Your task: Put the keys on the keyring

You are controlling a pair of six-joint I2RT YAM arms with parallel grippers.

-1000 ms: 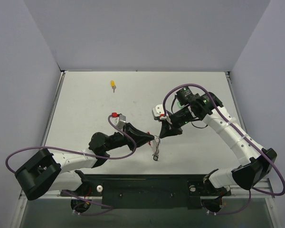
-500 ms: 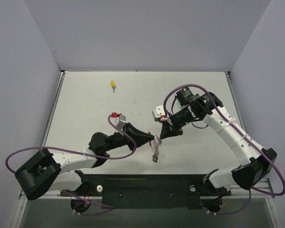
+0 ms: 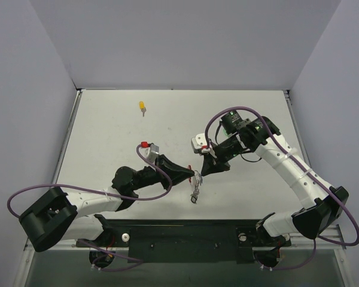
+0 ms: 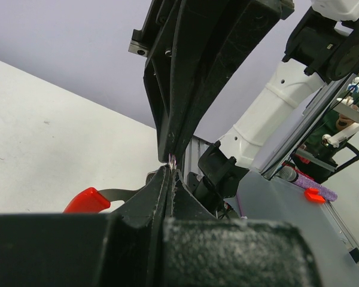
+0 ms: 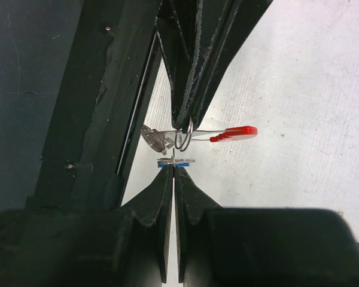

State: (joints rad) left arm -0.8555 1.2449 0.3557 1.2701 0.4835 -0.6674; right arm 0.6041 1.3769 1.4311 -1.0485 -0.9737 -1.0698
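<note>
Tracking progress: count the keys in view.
3 certain: yellow key alone on the far table; blue key in the right jaws; red key at the keyring. A dark piece dangling from the keyring may be another.

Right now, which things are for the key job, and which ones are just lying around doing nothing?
For the job:
keyring, pinched by the left gripper
red key, at the keyring
blue key, pinched by the right gripper, close to the ring
yellow key, lying alone at the far side of the table, not yet picked up

Just there:
purple cables
</note>
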